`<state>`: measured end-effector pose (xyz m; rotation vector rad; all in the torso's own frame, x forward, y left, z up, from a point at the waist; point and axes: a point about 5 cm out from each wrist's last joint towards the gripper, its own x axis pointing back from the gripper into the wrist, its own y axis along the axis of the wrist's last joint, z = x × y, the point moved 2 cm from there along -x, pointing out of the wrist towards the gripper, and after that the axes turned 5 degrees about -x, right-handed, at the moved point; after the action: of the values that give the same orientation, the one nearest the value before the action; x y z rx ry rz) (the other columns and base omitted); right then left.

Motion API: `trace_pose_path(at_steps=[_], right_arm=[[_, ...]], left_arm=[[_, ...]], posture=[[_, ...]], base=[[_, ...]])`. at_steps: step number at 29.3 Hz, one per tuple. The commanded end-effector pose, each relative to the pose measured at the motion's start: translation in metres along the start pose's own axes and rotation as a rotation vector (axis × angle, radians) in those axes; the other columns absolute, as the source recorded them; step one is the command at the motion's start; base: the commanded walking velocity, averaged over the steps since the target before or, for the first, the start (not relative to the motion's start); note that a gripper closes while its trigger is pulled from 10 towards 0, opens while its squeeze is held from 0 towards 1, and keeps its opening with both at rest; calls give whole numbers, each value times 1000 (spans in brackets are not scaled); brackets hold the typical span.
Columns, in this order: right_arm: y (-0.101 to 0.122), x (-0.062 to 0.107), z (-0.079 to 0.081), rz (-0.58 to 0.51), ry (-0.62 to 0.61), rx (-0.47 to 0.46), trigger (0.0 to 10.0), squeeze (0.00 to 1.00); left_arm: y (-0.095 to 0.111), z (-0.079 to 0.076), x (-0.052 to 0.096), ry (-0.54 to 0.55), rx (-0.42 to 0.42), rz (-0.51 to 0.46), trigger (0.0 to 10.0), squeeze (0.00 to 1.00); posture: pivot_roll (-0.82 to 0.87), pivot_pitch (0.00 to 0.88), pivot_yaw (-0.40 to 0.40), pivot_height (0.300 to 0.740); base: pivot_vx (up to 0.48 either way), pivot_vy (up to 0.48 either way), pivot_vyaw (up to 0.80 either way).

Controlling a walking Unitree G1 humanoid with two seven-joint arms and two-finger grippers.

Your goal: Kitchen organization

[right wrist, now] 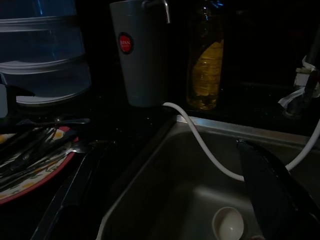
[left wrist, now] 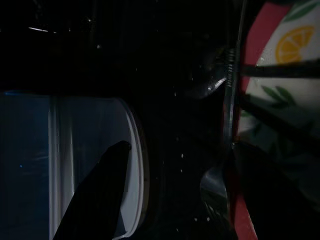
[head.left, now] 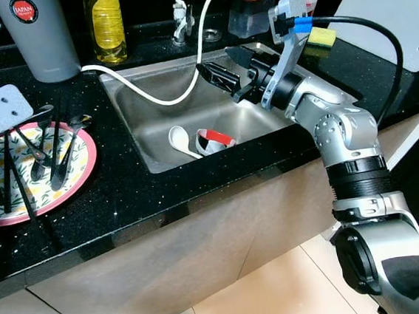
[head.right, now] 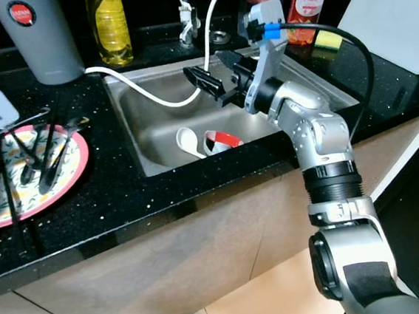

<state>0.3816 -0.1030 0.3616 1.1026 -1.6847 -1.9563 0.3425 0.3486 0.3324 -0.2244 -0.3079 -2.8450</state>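
while the right hand is hovering over the sink, the spoon and cup are waiting below

the right hand [head.left: 225, 76] is hanging above the steel sink [head.left: 136, 130], its two black fingers standing apart with nothing between them. well below it on the sink floor a white ladle-style spoon [head.left: 180, 140] is lying bowl up, and just beside it, seemingly touching, a red and white cup [head.left: 216, 138] is lying on its side. a white hose [head.left: 144, 91] is looping across the basin from the tap end.

the spoon is looking like glazed ceramic or hard plastic: light, stiff, smooth, probably slick if wet, and chippable against steel if dropped. i judge the best hold to be across the narrow handle where it is running toward the cup, not the rounded bowl, which would be squirting out of a pinch. the cup is looking light and rigid; one finger inside the rim and one outside would be gripping it most surely, though its mouth direction is hard to tell.

above the black worktop [head.left: 124, 195] the left hand [head.left: 24, 156] is moving over a lemon-patterned plate [head.left: 83, 158] carrying cutlery; its fingers are splayed apart, holding nothing i can make out. a grey jug [head.left: 38, 36] and a bottle of yellow oil [head.left: 107, 22] are standing behind.
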Motion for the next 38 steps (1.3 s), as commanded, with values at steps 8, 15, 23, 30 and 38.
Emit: trace_pose_path(at_steps=[8,15,23,30,38], right_arm=[[3,-1,3,-10,16,4,10000,0],[3,-1,3,-11,13,2,10000,0],[3,0,3,-12,8,2,10000,0],[5,2,1,-14,2,6,10000,0],[6,2,1,-14,2,5,10000,0]], left_arm=[[-8,-13,-6,-40,-28,38,10000,0],[-2,-21,-20,-17,-40,41,4196,0],[1,-37,-33,-31,-59,58,0,0],[-2,-54,-42,-58,-80,85,0,0],[-3,-47,-42,-33,-77,78,0,0]], posture=[[-48,163,-50,740],[-50,166,-51,740],[-63,177,-49,740],[-73,182,-48,740],[-68,179,-54,740]], base=[[0,0,0],[0,0,0],[0,0,0],[0,0,0],[0,0,0]])
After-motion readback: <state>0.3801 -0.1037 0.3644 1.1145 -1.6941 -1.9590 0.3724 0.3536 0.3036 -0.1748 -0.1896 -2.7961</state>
